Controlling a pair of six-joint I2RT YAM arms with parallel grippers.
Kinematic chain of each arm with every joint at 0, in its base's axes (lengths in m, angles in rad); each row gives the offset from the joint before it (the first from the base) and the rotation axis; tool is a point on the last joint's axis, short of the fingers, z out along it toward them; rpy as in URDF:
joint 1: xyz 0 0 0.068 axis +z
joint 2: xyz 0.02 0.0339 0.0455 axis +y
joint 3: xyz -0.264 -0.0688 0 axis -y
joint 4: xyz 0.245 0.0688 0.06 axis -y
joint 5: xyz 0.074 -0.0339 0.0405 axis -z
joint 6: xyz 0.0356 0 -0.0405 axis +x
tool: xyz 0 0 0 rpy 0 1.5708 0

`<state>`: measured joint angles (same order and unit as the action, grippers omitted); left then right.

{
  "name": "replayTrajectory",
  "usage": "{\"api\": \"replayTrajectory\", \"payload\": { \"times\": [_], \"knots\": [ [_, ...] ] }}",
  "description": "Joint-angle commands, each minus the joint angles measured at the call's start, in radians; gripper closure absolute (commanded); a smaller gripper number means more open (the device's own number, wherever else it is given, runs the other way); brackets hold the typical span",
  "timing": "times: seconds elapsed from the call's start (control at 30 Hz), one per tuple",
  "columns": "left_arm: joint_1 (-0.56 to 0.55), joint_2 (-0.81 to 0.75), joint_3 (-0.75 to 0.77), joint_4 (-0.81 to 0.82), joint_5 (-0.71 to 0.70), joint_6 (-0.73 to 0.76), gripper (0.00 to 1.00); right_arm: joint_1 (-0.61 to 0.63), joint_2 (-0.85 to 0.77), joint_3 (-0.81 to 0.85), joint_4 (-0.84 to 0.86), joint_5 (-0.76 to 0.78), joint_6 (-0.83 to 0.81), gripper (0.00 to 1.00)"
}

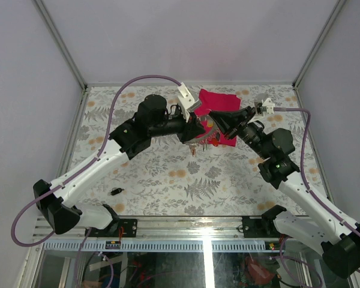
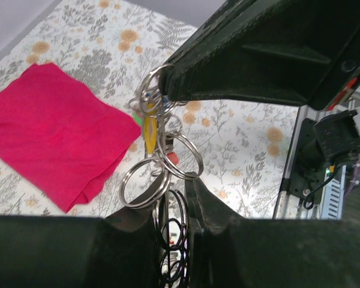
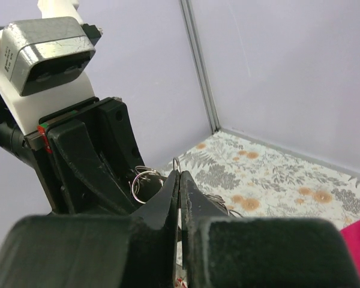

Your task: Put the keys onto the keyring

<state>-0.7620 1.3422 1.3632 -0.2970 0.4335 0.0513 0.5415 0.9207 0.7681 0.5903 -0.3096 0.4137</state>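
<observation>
My two grippers meet above the middle of the table. The left gripper (image 2: 179,191) (image 1: 199,129) is slightly open around the wide grey keyring (image 2: 143,185), and linked rings run down between its jaws. From the keyring hangs a bunch of thin rings with small keys: orange (image 2: 150,129), green (image 2: 135,119) and red (image 2: 172,158). The right gripper (image 3: 180,174) (image 2: 168,84) (image 1: 211,115) is shut on a thin ring (image 3: 176,162) at the top of that bunch. One black key (image 1: 115,191) lies alone on the table, near the left arm.
A red folded cloth (image 1: 219,103) (image 2: 48,129) lies on the floral table just behind the grippers. Grey walls and metal frame posts (image 3: 199,66) close off the back and both sides. The arm bases and a rail (image 1: 186,227) run along the near edge.
</observation>
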Motion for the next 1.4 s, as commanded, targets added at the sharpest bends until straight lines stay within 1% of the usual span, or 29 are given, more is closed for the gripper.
{"api": "replayTrajectory", "payload": {
  "times": [0.0, 0.23, 0.43, 0.6, 0.67, 0.83, 0.97, 1.07, 1.2, 1.37],
  "knots": [
    [-0.006, -0.029, 0.054, 0.197, 0.069, -0.030, 0.82, 0.005, 0.008, -0.021, 0.189, 0.083, 0.051, 1.00],
    [-0.012, -0.034, 0.065, 0.197, 0.090, -0.023, 0.68, 0.005, 0.018, -0.026, 0.292, 0.084, 0.073, 1.00],
    [-0.011, -0.077, 0.058, 0.205, 0.122, -0.012, 0.55, 0.004, -0.010, -0.029, 0.321, 0.087, 0.051, 1.00],
    [-0.012, -0.140, 0.030, 0.270, 0.109, -0.032, 0.47, 0.004, -0.043, -0.024, 0.338, 0.062, 0.023, 1.00],
    [-0.012, -0.157, 0.031, 0.281, 0.099, -0.034, 0.45, 0.005, -0.058, -0.019, 0.338, 0.052, 0.009, 1.00],
    [-0.011, -0.203, 0.013, 0.337, 0.039, -0.059, 0.45, 0.005, -0.086, 0.003, 0.345, -0.011, -0.021, 1.00],
    [-0.011, -0.216, 0.008, 0.378, 0.024, -0.077, 0.51, 0.004, -0.100, 0.027, 0.356, -0.092, -0.032, 1.00],
    [-0.011, -0.210, 0.024, 0.396, 0.059, -0.095, 0.55, 0.004, -0.101, 0.048, 0.368, -0.167, -0.030, 1.00],
    [-0.010, -0.197, 0.034, 0.407, 0.123, -0.104, 0.62, 0.005, -0.104, 0.065, 0.378, -0.207, -0.023, 1.00],
    [-0.010, -0.189, 0.033, 0.405, 0.163, -0.106, 0.63, 0.005, -0.107, 0.079, 0.386, -0.234, -0.014, 1.00]
  ]
}}
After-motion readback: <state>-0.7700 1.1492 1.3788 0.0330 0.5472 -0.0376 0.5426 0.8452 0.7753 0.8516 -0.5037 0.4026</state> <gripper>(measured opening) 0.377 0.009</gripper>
